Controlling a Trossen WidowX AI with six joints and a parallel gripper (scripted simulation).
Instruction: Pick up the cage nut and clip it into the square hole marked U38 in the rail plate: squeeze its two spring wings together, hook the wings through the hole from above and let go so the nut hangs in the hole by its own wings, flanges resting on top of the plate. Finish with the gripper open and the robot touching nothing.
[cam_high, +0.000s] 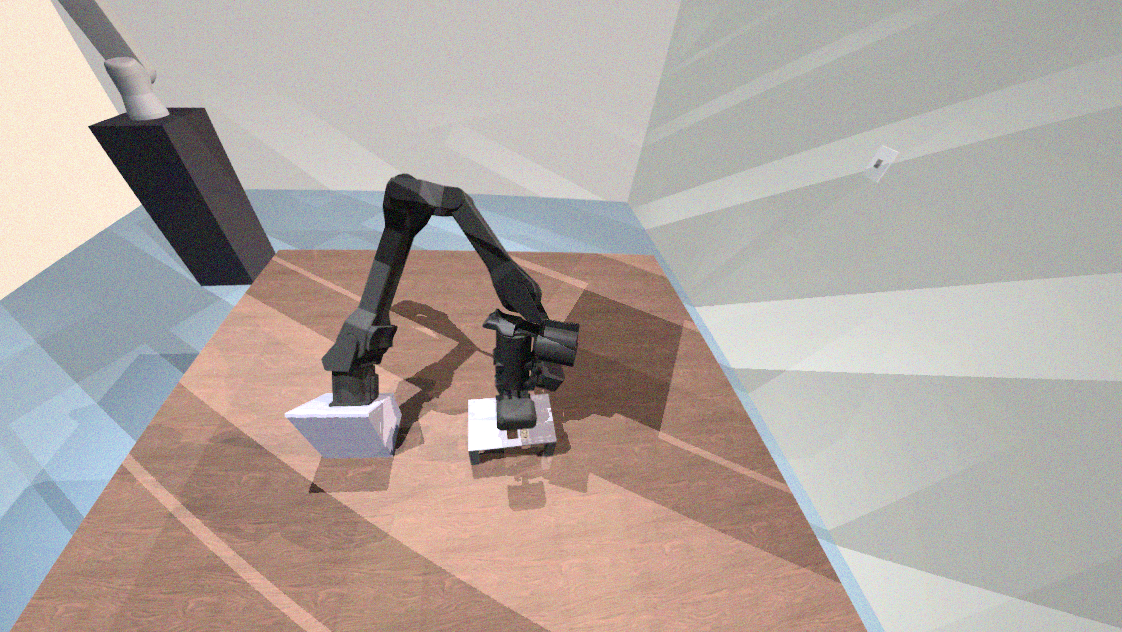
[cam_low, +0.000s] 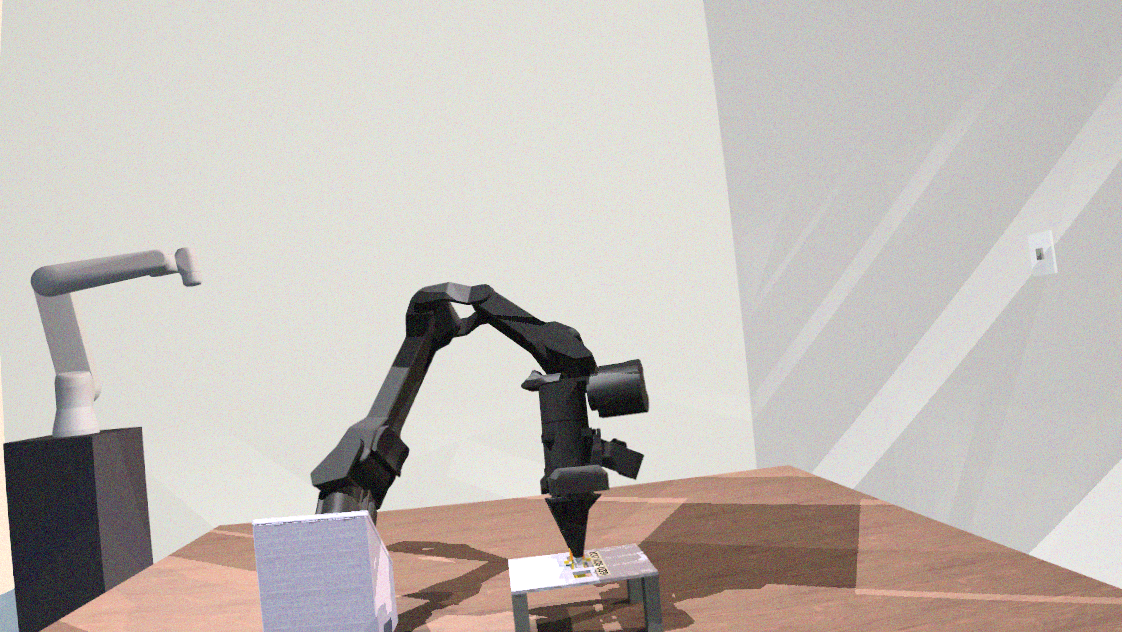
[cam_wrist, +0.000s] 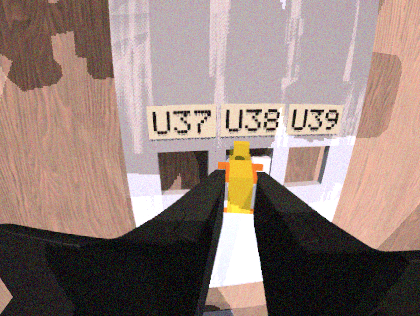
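While your gripper (cam_low: 577, 554) (cam_wrist: 239, 181) points downward, closed on the yellow-and-orange cage nut (cam_wrist: 240, 182), the nut lies between its fingertips, over the U38 hole (cam_wrist: 265, 165) of the rail plate (cam_high: 482, 427) (cam_low: 533, 577) (cam_wrist: 180, 60) beneath them; you cannot tell its seating.

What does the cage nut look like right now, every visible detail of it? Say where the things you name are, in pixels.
The cage nut (cam_wrist: 240, 186) is a small, blocky yellow piece with orange parts at both sides and a narrower yellow end beside a dark round spot. It looks smooth; its material can't be told. The gripper (cam_low: 577, 555) (cam_wrist: 239, 181) is shut on it, one black finger at each side. In the wrist view it overlaps the U38 hole; whether its wings are hooked can't be told.
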